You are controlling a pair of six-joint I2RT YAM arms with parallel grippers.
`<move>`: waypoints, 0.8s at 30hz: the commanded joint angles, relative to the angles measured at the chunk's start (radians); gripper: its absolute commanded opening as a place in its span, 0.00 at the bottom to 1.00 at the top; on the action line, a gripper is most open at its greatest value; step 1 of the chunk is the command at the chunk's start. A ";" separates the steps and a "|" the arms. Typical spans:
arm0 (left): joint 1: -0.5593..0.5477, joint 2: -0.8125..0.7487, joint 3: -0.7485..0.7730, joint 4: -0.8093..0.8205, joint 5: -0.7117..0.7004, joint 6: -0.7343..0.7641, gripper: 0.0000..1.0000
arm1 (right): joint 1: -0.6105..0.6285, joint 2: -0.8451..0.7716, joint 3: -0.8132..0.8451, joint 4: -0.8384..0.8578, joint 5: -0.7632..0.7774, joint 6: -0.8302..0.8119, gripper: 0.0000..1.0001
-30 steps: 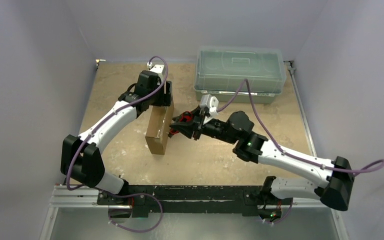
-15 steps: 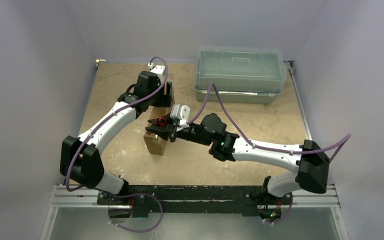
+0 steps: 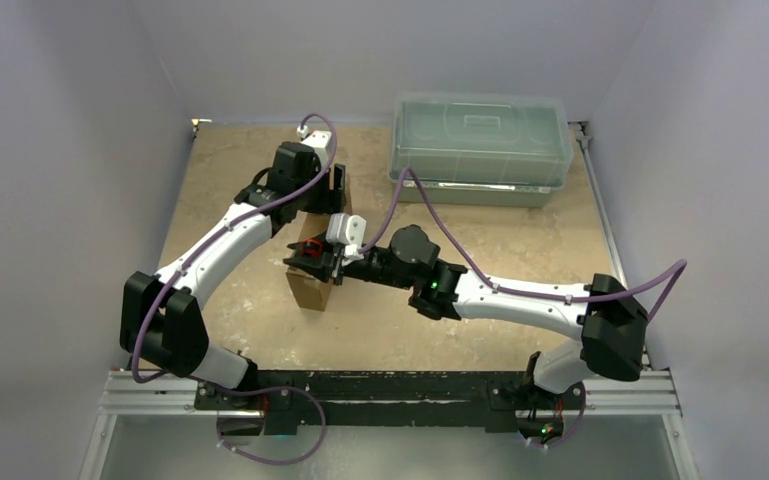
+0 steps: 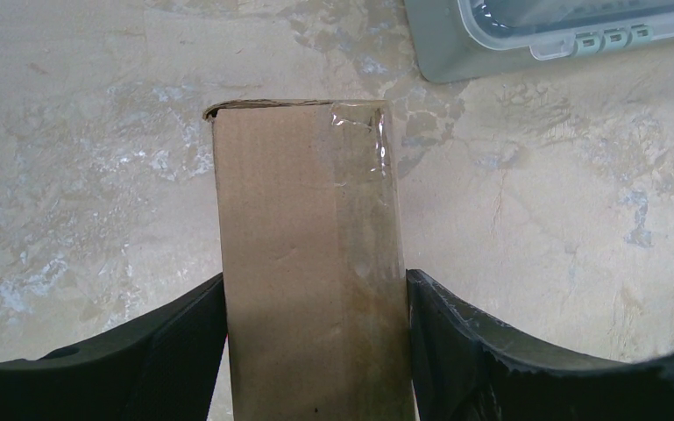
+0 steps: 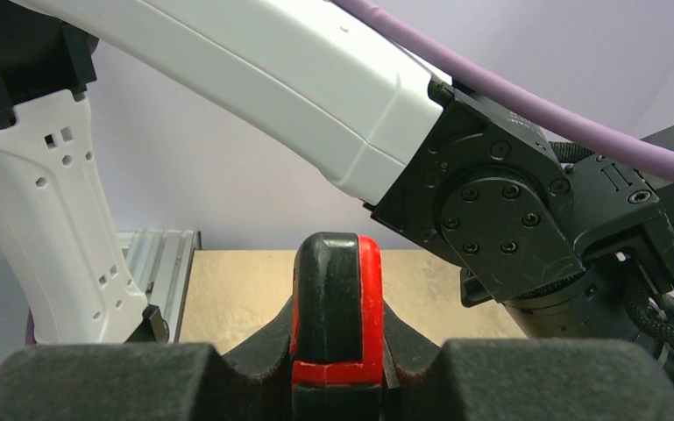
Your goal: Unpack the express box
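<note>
Found the left gripper [image 4: 315, 281] clenched on the express box [image 4: 302, 210], with its black fingers [image 4: 171, 351] pressed against opposite sides of the brown cardboard. Noted clear tape wrapped over one corner of the narrow face turned toward the left wrist camera. Found the right gripper [image 3: 310, 262] grasping a red-and-black tool [image 5: 335, 298], which stood upright between the dark pads [image 5: 123, 381]; could not tell what kind of tool. Saw that gripper directly over the box's upper edge in the overhead view, but could not judge whether tool and cardboard touched. Made out the white and black left arm [image 5: 228, 79] crossing close in front of the right wrist camera. Located the box standing on edge on the bench [image 3: 520, 250], left of the middle and about midway between the far edge and the near one. Noted a translucent grey-green lidded plastic bin [image 3: 480, 145] along the far edge toward the right corner, well apart from the box.
</note>
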 commanded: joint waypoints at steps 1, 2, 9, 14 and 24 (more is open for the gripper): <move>0.006 -0.019 -0.017 -0.018 0.044 0.003 0.67 | 0.003 0.005 0.067 0.023 -0.022 -0.037 0.00; 0.008 -0.020 -0.017 -0.018 0.044 0.004 0.67 | 0.003 0.008 0.071 0.016 -0.027 -0.042 0.00; 0.011 -0.021 -0.018 -0.017 0.049 0.007 0.67 | 0.003 0.028 0.083 -0.013 -0.032 -0.060 0.00; 0.013 -0.022 -0.018 -0.017 0.053 0.007 0.67 | 0.003 0.038 0.093 -0.036 -0.035 -0.072 0.00; 0.018 -0.026 -0.018 -0.014 0.062 0.006 0.66 | 0.003 0.061 0.108 -0.046 -0.047 -0.064 0.00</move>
